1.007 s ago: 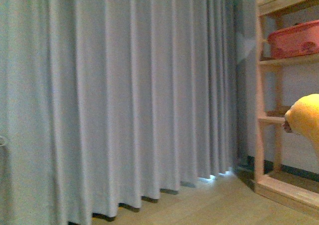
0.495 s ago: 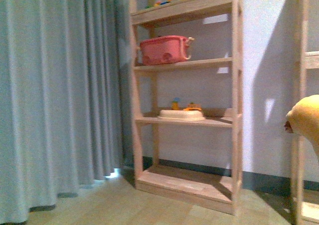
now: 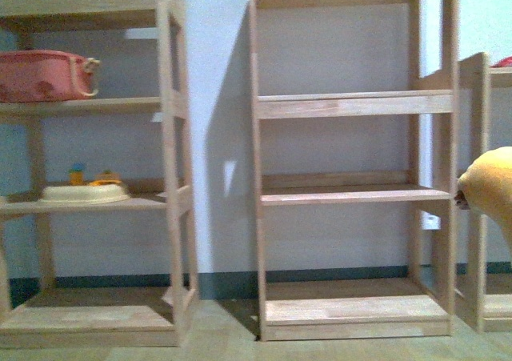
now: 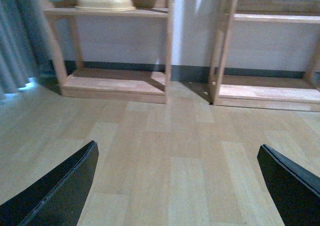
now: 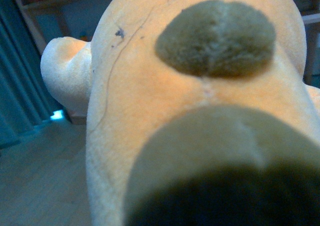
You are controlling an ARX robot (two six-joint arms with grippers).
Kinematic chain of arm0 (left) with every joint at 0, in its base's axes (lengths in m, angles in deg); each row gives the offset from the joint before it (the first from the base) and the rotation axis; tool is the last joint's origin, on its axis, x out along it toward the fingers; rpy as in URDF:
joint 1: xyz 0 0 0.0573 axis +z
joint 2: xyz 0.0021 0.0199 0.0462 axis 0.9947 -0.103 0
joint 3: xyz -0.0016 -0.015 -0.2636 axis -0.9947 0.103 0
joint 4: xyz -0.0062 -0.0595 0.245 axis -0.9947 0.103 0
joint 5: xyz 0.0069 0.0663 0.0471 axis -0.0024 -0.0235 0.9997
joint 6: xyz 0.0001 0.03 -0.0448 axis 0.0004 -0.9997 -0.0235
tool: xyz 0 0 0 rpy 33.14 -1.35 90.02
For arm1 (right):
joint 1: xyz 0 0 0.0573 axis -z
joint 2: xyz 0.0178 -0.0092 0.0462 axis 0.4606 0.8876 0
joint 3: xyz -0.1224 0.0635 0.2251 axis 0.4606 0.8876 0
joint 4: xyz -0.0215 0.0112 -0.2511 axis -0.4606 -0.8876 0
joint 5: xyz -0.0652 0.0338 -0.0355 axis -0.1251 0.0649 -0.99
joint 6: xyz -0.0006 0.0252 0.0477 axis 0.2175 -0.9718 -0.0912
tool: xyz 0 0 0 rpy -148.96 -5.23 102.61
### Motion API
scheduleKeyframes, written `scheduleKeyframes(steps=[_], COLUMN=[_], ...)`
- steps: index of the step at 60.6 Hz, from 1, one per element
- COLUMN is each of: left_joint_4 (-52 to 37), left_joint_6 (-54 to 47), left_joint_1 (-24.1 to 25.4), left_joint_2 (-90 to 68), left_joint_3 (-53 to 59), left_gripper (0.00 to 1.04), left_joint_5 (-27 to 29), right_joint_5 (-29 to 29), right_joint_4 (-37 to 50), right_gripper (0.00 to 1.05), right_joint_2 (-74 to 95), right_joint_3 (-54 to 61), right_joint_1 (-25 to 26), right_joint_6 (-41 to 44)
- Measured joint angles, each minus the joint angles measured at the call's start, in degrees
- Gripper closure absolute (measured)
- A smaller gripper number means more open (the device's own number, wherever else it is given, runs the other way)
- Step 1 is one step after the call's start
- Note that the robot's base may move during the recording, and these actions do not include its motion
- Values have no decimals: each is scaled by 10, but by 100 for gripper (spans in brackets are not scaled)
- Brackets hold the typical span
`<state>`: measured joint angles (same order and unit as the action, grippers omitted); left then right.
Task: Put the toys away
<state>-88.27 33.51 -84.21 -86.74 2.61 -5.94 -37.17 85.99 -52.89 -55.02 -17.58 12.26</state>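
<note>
Curtain is gone from the front view since a second ago. The shelf unit [image 3: 170, 137] with the pink basket [image 3: 40, 77] has slid to the left side, and a second shelf unit [image 3: 352, 194] now stands in the middle. Plush toy [image 3: 490, 186] keeps its spot at the right edge of my front view, off the floor, level with the second unit's middle shelf, only partly in frame.

Pink basket sits on an upper shelf of the first unit, running out of frame past the shelf's left end. Cream tray [image 3: 84, 194] is one shelf lower, toward its left end, with small coloured bits on it, too small to name.

Left gripper [image 4: 176, 146] is spread wide, holding nothing. Its black fingers [image 4: 55, 196] hang over bare wood floor [image 4: 165, 110], well apart from both units.

On the right wrist view the plush fills nearly everything: orange-yellow body, a dark olive patch [image 5: 215, 38], a paler cream lobe [image 5: 65, 75] at one side. Right gripper fingers are hidden behind it, so I cannot tell how it grips.
</note>
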Motion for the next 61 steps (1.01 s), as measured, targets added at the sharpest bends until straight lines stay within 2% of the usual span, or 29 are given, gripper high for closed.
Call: scheduleKeyframes(steps=[61], left_joint_4=[0], left_joint_6=[0], left_joint_1=[0], left_joint_2=[0], left_joint_3=[0], left_gripper=[6], left_joint_5=[0], right_joint_5=[0], right_joint_4=[0], right_gripper=[86], right_joint_2=[0], right_joint_3=[0], right_joint_1=[1], right_joint_6=[0])
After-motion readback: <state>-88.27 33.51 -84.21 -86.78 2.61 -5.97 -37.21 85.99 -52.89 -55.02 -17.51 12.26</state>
